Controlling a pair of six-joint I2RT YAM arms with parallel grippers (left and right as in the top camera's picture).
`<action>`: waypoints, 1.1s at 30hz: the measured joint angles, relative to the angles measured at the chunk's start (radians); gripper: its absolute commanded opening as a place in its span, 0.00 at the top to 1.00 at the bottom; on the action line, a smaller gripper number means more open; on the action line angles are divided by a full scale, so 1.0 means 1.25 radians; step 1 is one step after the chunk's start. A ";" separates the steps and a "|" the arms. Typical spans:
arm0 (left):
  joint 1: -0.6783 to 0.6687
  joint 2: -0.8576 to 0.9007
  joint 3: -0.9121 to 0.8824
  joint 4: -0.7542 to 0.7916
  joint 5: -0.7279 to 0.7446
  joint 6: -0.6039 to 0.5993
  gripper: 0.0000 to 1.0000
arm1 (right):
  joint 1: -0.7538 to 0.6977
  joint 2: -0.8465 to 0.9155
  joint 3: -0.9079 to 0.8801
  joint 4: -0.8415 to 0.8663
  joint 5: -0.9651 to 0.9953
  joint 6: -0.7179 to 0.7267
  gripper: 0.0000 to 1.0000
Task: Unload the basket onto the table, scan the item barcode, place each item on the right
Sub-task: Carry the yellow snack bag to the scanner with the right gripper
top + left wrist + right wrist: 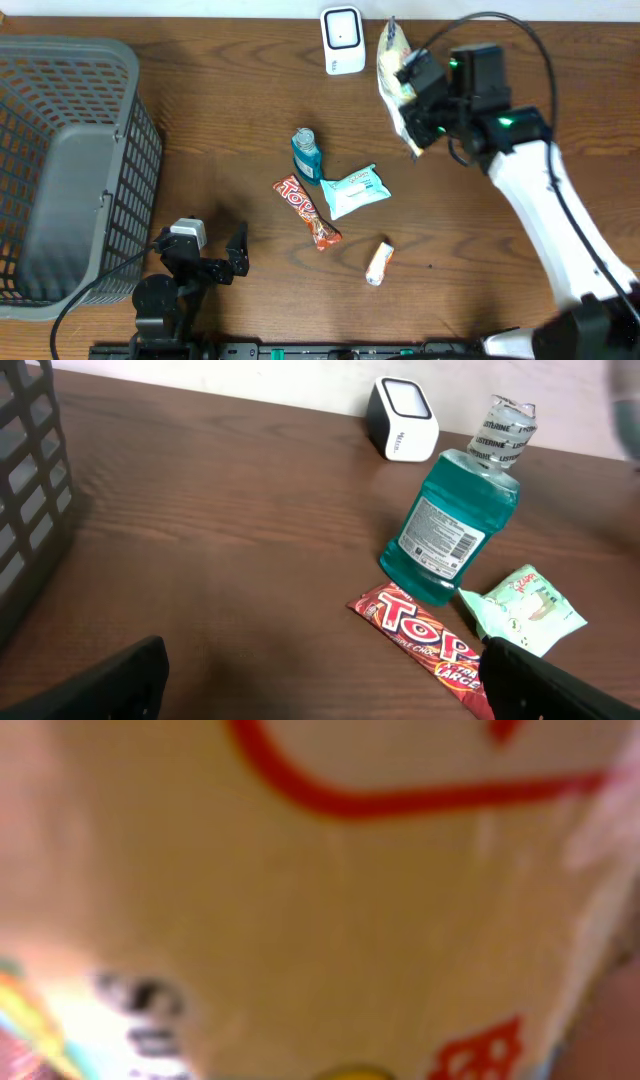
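The snack bag (320, 920) is filling the right wrist view, pressed so close to the lens that its cream face, red markings and dark print are blurring out.

From the left, the grey wire basket (60, 170) is sitting at the worktop's (200, 120) left edge. Near the front edge, just right of the basket, the left gripper (210, 257) is hovering with its jaws spread wide and nothing between them; its 2 dark fingers (110, 680) are showing at the bottom corners of the left wrist view.

Around the middle of the worktop, 4 items are lying in a loose group. The blue-green mouthwash bottle (305, 155) is standing upright, its label facing the left wrist camera. The red candy bar (308, 212) is lying flat on the front side of the bottle, running diagonally. The green-and-white packet (355, 190) is lying just right of the bottle, touching the candy bar. The small white tube (379, 263) is lying apart from them, closer to the front edge.

At the far edge, the white scanner (343, 40) is standing upright. Just to its right, the right gripper (412, 100) is clenching the snack bag, holding it raised above the worktop beside the scanner. The bag is not touching the scanner.
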 measured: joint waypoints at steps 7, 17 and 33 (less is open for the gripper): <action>0.000 0.001 0.000 -0.001 0.000 0.000 0.02 | 0.062 0.150 0.003 0.199 0.258 -0.015 0.99; 0.000 0.003 0.000 -0.002 0.000 0.000 0.02 | 0.089 0.415 0.247 0.283 0.483 -0.146 0.99; 0.000 0.004 0.000 -0.002 0.000 0.000 0.02 | 0.089 0.628 0.465 0.257 0.536 -0.258 0.99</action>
